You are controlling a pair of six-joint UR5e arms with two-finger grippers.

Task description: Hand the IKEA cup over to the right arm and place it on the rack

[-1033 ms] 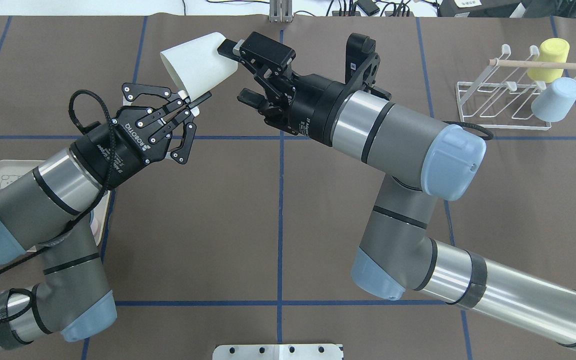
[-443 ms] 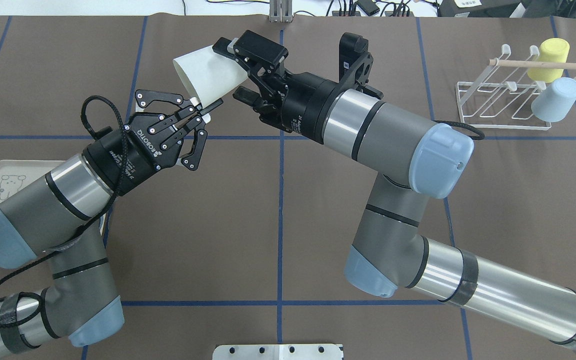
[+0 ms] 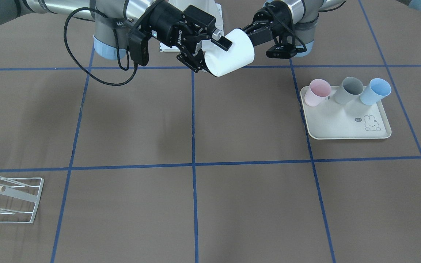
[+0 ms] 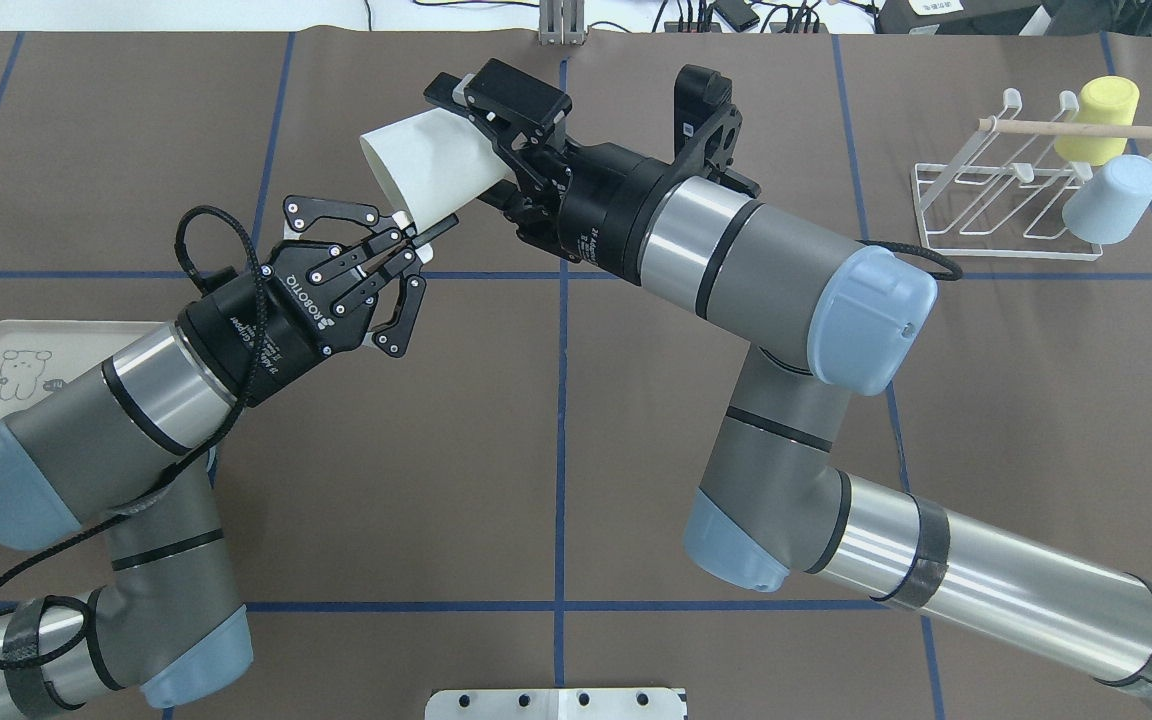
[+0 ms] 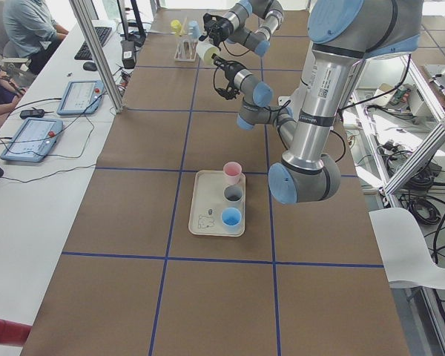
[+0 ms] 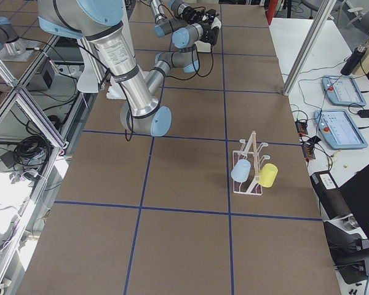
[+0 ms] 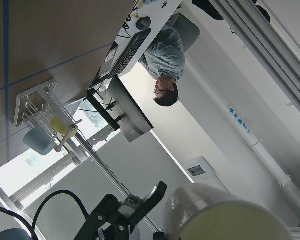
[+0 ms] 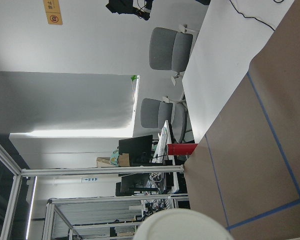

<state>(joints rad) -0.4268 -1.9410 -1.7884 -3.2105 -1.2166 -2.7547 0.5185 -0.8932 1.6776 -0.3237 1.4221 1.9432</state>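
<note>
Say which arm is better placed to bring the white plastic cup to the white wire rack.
Right. The right gripper brackets the white plastic cup; the white wire rack stands on that side. The left gripper, pinching the rim, is farther away.

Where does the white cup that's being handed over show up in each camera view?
Front-facing: white cup at top centre.
Overhead: upper left of centre.
Exterior left: tiny, far top, just right of the rack in the picture.
Exterior right: top centre, too small to make out clearly.
Left wrist: bottom right, close up.
Right wrist: bottom edge, centre.
Shared landmark: the rack, absent only from the right wrist view.
</note>
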